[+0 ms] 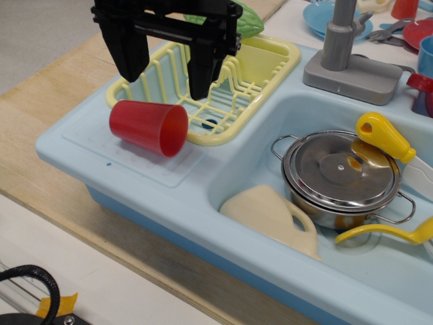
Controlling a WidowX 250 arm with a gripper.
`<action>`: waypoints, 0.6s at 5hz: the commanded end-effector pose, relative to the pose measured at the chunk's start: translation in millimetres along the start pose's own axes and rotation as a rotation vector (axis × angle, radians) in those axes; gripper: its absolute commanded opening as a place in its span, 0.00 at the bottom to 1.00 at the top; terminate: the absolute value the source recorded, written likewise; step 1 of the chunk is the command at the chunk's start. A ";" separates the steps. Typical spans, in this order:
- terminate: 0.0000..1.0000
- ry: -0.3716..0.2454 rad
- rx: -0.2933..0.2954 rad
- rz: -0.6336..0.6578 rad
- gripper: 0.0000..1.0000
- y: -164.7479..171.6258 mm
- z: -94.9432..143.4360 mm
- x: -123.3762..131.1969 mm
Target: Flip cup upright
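Observation:
The red cup (147, 126) lies on its side on the light blue drainboard (88, 145), mouth facing right, against the front edge of the yellow dish rack (270, 64). My black gripper (166, 74) hangs above and just behind the cup. Its two fingers (128, 54) are spread wide apart and hold nothing. The cup sits just below and between the fingertips, apart from them.
The sink basin (270, 169) holds a cream mug (274, 215) on its side, a steel pot with lid (342, 177), and yellow-handled utensils (384, 135). A grey faucet (342, 40) stands behind. A green item (247, 20) lies behind the rack. Blue and red dishes (325, 17) sit at the back right.

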State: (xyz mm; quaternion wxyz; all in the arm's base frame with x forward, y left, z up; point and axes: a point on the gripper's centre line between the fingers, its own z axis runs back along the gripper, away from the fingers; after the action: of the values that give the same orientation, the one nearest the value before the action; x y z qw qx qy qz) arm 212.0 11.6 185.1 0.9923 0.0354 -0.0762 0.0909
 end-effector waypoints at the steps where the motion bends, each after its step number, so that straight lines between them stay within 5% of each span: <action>1: 0.00 0.000 0.000 0.000 1.00 0.0 0.0 0.0; 3: 0.00 0.077 0.201 -0.023 1.00 -8.8 -7.4 1.9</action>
State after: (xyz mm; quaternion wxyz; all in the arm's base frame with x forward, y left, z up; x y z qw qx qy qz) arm 215.9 3.6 167.0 0.9861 0.1447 -0.0273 0.0766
